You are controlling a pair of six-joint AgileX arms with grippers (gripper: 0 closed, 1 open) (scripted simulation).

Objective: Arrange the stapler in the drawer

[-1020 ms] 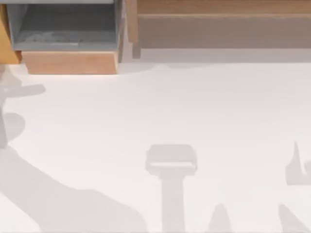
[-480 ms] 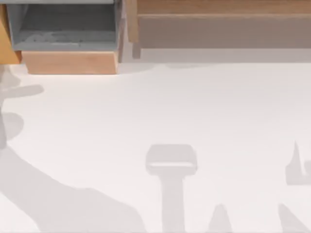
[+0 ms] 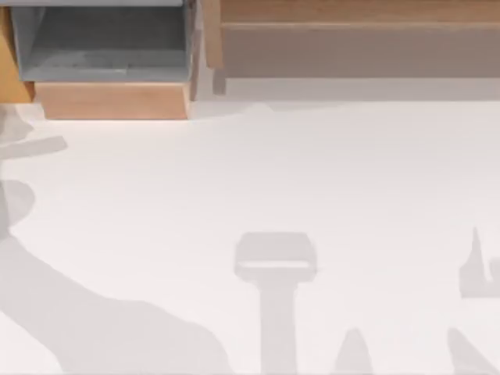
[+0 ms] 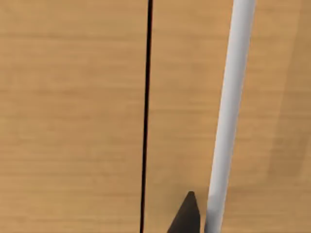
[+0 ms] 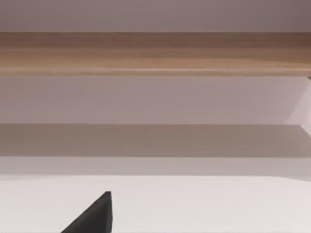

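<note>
Top view: the drawer [image 3: 113,101] sits in the upper left of the frame, its light tan front panel facing the lower edge and its grey interior open to the camera behind that panel. An orange-toned wooden piece [image 3: 9,66] touches the drawer's left side at the frame edge. Just to the right of the drawer, the long brown shelf unit [image 3: 359,47] runs along the upper edge to the right border. The white table [image 3: 312,172] takes up the rest of the frame; soft grey shadows lie on it at the left edge, the lower left, the lower centre and the lower right. Left wrist view: a tan wood-grain panel [image 4: 73,116] is seen from close range, crossed from the upper to the lower edge by a thin black line [image 4: 146,116]. Beside that line a pale grey rod [image 4: 228,116] runs nearly parallel to it. One dark pointed part of the left gripper [image 4: 186,217] enters at the lower edge, just beside the rod; whether this end effector is wide or narrow cannot be told. Right wrist view: the shelf unit's wooden edge [image 5: 155,53] spans the upper frame, with a shaded recess below it and the table [image 5: 204,204] across the lower part. One dark tip of the right gripper [image 5: 95,217] shows at the lower left, over the table; its opening cannot be told.
</note>
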